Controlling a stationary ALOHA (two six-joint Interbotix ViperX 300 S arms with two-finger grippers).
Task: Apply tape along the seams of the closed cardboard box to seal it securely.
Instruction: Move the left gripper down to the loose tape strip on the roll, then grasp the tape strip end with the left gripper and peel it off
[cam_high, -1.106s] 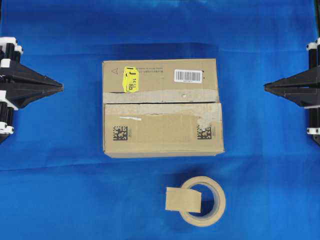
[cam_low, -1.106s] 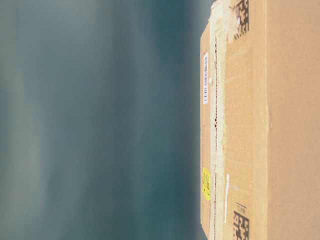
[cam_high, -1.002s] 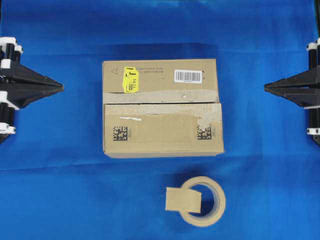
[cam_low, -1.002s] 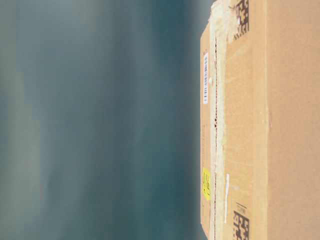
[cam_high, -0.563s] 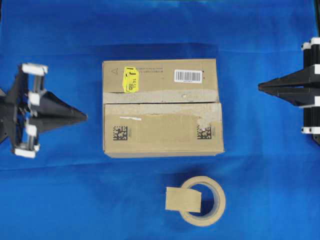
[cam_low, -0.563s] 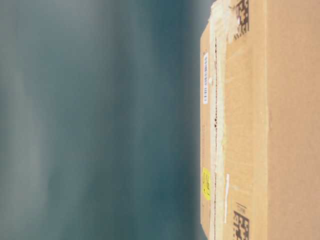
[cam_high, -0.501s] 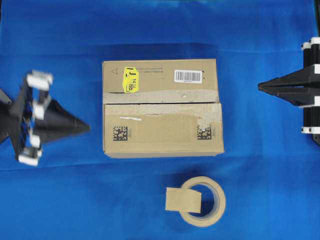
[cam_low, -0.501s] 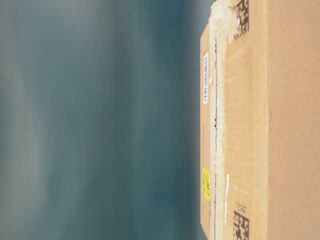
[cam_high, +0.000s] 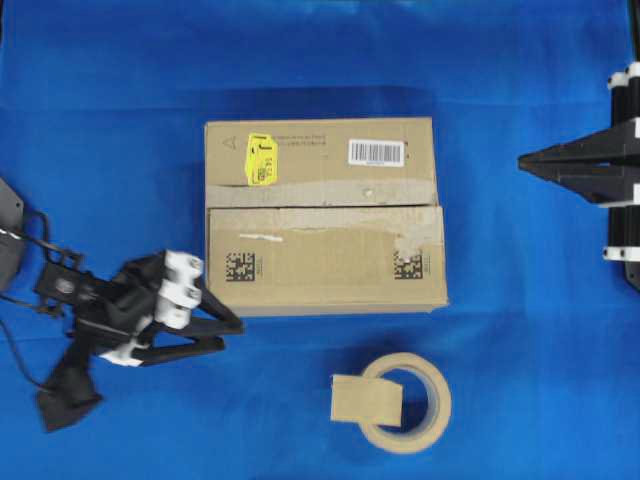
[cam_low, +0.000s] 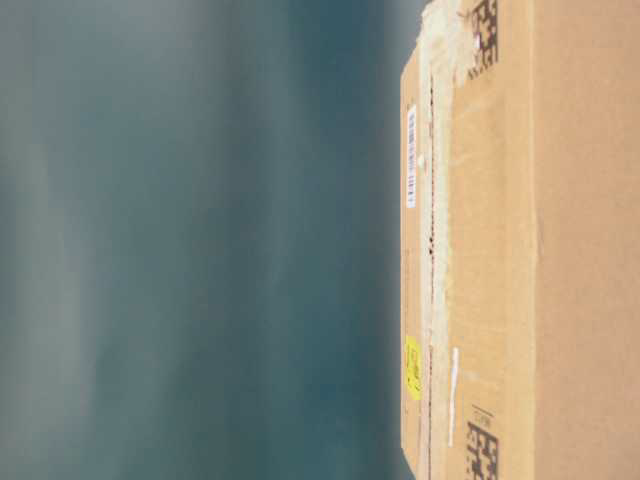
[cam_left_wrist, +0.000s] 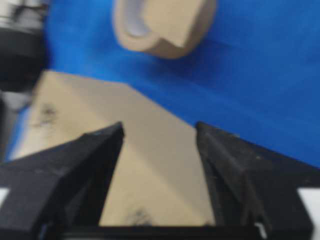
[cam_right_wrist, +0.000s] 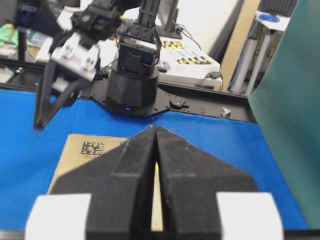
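Observation:
The brown cardboard box (cam_high: 320, 215) lies flat at mid-table, with a yellow sticker, a barcode label and two black codes on top. Its seam (cam_high: 320, 206) runs left to right between the flaps, edged by pale torn remnants. It also shows in the table-level view (cam_low: 432, 250). The short tan tape piece (cam_high: 366, 399) lies in front of the box, against the tape roll (cam_high: 418, 404). My left gripper (cam_high: 234, 336) is open and empty by the box's front-left corner. In the left wrist view the box (cam_left_wrist: 150, 175) shows between the fingers. My right gripper (cam_high: 522, 162) is shut and empty, right of the box.
Blue cloth (cam_high: 320, 60) covers the table. In the right wrist view, the left arm's base (cam_right_wrist: 132, 75) stands beyond the box, with a green panel (cam_right_wrist: 290, 100) at the right. The roll also shows in the left wrist view (cam_left_wrist: 150, 40).
My left arm has swung from the table's left edge forward and inward to the box's front-left corner, and its gripper has opened. The right gripper has barely shifted. Box and tape have not moved.

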